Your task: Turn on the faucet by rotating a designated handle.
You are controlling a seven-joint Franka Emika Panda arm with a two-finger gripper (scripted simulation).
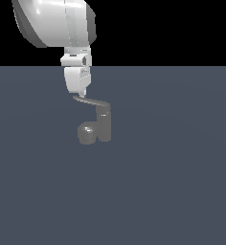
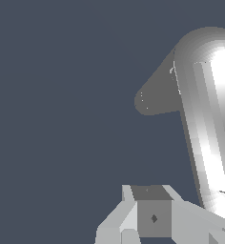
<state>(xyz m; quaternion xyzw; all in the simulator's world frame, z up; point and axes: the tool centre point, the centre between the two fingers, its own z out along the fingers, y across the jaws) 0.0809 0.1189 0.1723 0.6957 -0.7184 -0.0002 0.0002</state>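
The faucet [image 1: 99, 125] stands on the bare blue-grey floor [image 1: 172, 191] near the middle of the exterior view, its stub spout [image 1: 86, 134] at the foot of the post on that view's left, and its handle [image 1: 89, 101] reaching from the post top toward the same side. The gripper [image 1: 80, 94] hangs straight down from the white arm [image 1: 55, 21] with its tip touching or just above the handle's pointed far end, which I judge the best spot for leverage in a sideways push. Whether its fingers are apart or together I cannot tell; the wrist view shows only the bright handle beside one finger [image 2: 152, 217], with nothing visibly clamped.
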